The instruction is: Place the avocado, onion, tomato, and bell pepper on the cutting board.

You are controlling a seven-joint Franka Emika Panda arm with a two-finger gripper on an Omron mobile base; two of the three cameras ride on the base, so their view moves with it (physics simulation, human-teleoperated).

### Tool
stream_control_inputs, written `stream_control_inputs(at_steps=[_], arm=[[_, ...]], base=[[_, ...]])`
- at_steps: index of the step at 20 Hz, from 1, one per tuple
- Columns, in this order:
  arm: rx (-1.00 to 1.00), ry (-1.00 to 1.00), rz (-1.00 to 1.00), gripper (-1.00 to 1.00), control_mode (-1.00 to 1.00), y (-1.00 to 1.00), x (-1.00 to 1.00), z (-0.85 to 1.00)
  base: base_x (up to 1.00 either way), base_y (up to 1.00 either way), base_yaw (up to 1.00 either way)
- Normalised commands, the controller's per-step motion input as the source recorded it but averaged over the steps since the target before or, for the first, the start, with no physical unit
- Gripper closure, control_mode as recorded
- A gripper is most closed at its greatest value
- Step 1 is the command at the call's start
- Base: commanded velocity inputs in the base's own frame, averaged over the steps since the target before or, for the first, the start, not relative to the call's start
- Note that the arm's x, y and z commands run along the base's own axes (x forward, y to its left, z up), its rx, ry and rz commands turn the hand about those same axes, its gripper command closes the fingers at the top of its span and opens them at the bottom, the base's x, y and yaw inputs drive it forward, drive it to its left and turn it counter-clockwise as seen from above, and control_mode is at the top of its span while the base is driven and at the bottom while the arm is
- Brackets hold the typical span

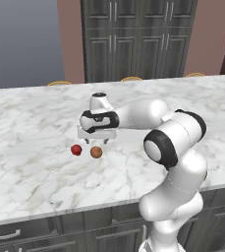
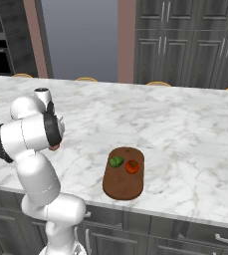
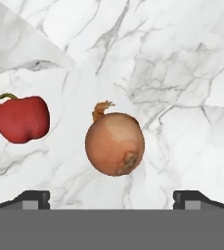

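While tool point(image 3: 111, 199) hovers spread over onion point(image 3: 115, 144), bell pepper point(image 3: 21, 118) beside (apart), avocado point(image 2: 116, 162) on cutting board point(image 2: 124, 187)

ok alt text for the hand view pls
A tan onion sits on the white marble counter, centred between the open gripper fingertips at the bottom edge. A red bell pepper with a green stem lies apart to its left.

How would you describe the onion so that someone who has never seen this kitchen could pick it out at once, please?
On the long marble counter, look just below the open gripper, well away from the cutting board. Two small items lie side by side there, apart from each other. The onion is the tan, peach-brown ball with a dry tuft; its neighbour is the crimson bell pepper with a green stem.
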Motion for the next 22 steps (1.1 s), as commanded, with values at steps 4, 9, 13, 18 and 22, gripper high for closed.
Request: stream_control_inputs(at_steps=[4,9,13,18,22], arm=[[0.0,0.02,-0.04,-1.0,-1.0,0.0,0.1,-0.19],[0.0,0.03,-0.03,-1.0,-1.0,0.0,0.05,-0.19],[0.0,0.02,-0.01,-1.0,-1.0,0.0,0.0,-0.14],[0.0,0.02,-0.01,-1.0,-1.0,0.0,0.0,-0.14],[0.0,0.04,-0.01,-1.0,-1.0,0.0,0.01,-0.18]], base=[[0.0,0.0,0.0],[0.0,0.0,0.0],[0.0,0.0,0.0],[0.0,0.0,0.0],[0.0,0.0,0.0]])
